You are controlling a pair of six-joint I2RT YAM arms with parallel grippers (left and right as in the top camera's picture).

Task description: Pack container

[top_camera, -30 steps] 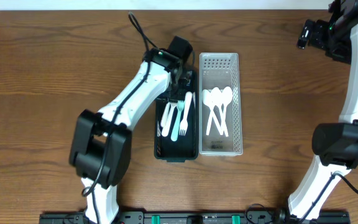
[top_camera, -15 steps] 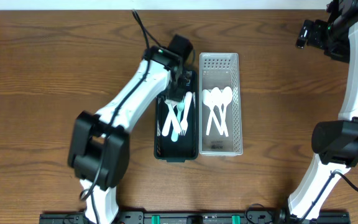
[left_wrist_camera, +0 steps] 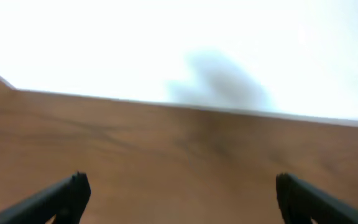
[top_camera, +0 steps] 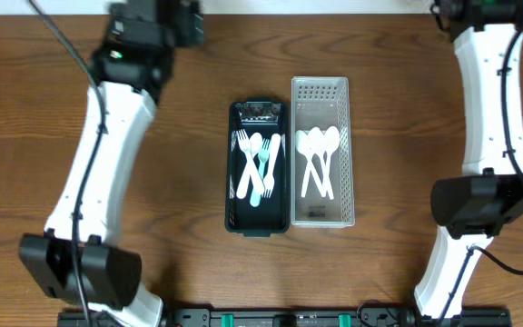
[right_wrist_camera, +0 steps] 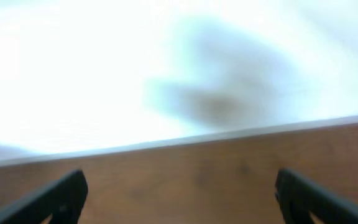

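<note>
Withdrawn from the black tray (top_camera: 232, 195), the left gripper (left_wrist_camera: 179, 190) now hangs spread and empty over the table (top_camera: 180, 209)'s far edge. Cutlery (top_camera: 257, 168) lies in that tray, white spoons (top_camera: 319, 162) in the clear bin (top_camera: 349, 182) alongside. The right gripper (right_wrist_camera: 179, 190) is equally spread and empty, so packing looks finished.

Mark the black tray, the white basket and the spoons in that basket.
black tray (top_camera: 258, 216), overhead view, bare floor at its near end
white basket (top_camera: 320, 94), overhead view, perforated far end
spoons (top_camera: 318, 139), overhead view, bowl of the middle one

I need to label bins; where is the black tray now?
Overhead, the black tray sits centred on the table, against the left side of the clear perforated tray.
</note>
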